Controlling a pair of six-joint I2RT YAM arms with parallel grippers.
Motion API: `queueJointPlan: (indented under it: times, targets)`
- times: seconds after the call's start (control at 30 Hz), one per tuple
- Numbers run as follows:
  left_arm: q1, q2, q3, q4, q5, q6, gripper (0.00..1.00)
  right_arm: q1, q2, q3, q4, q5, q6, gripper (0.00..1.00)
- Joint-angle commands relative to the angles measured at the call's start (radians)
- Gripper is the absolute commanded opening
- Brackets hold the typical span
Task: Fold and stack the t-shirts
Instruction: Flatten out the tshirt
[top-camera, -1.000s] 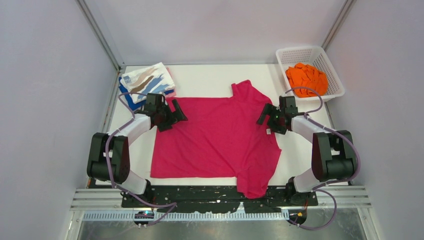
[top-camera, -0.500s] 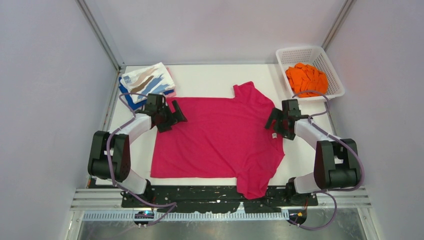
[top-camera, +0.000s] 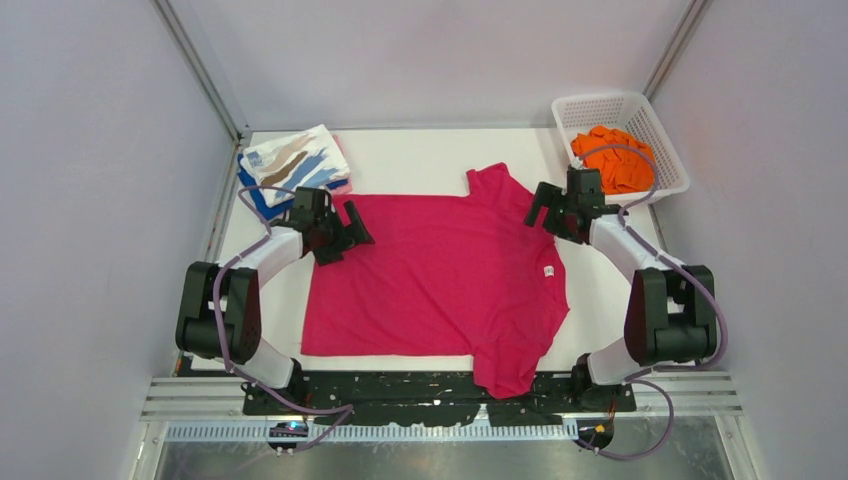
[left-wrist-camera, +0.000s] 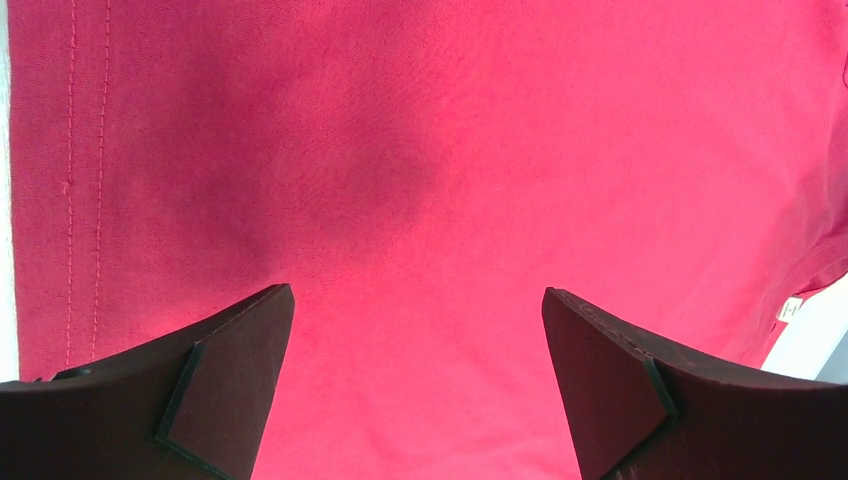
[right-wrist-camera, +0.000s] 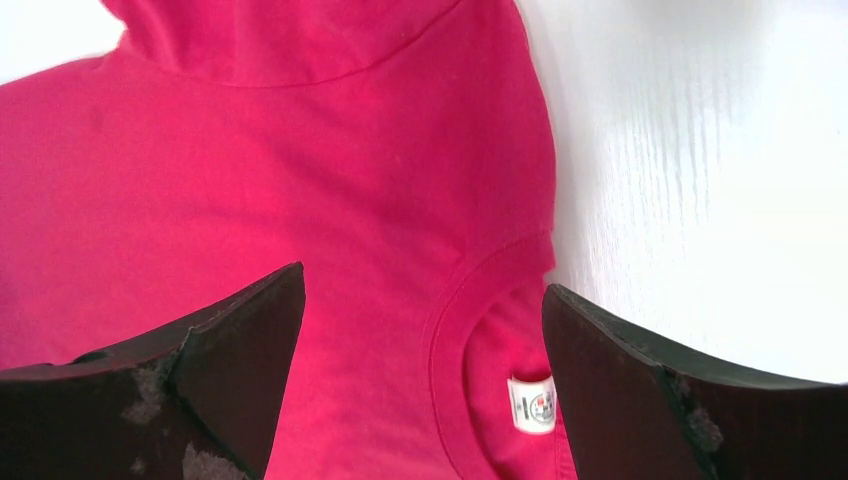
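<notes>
The magenta t-shirt (top-camera: 440, 275) lies spread flat in the middle of the table, its neck to the right with the white label (top-camera: 548, 271) showing, one sleeve hanging over the near edge. My left gripper (top-camera: 352, 228) is open and empty over the shirt's hem end; the left wrist view shows magenta cloth (left-wrist-camera: 430, 180) between the jaws. My right gripper (top-camera: 536, 207) is open and empty above the far sleeve and collar (right-wrist-camera: 480, 290); the label (right-wrist-camera: 531, 403) lies by its right finger. The orange t-shirt (top-camera: 612, 158) lies crumpled in the basket. The streaked white t-shirt (top-camera: 295, 160) sits folded on a blue one (top-camera: 262, 200).
The white lattice basket (top-camera: 620, 110) stands at the back right corner. The folded stack sits at the back left corner, with a pale pink edge (top-camera: 345, 185) showing under it. Grey walls close in the table on three sides.
My right gripper has moved away from the collar toward the back right, up over the far sleeve. The shirt's right edge has settled flat. The left arm has barely moved.
</notes>
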Motion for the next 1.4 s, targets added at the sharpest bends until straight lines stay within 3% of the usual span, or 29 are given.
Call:
queueJointPlan:
  times: [0.0, 0.3, 0.7, 1.37]
  targets:
    - [-0.001, -0.014, 0.038, 0.001, -0.01, 0.016, 1.0, -0.004, 0.114, 0.091, 0.013, 0.003, -0.023, 0.96]
    - [-0.002, -0.002, 0.049, -0.006, -0.015, 0.017, 1.0, 0.032, 0.187, 0.104, 0.039, -0.055, -0.03, 0.95]
    - [-0.001, 0.017, 0.058, -0.008, -0.017, 0.02, 1.0, 0.127, 0.302, 0.229, -0.072, 0.163, -0.031, 0.96]
    - [-0.001, 0.104, 0.085, -0.026, -0.036, 0.022, 1.0, -0.005, 0.415, 0.295, -0.167, 0.247, -0.116, 0.95]
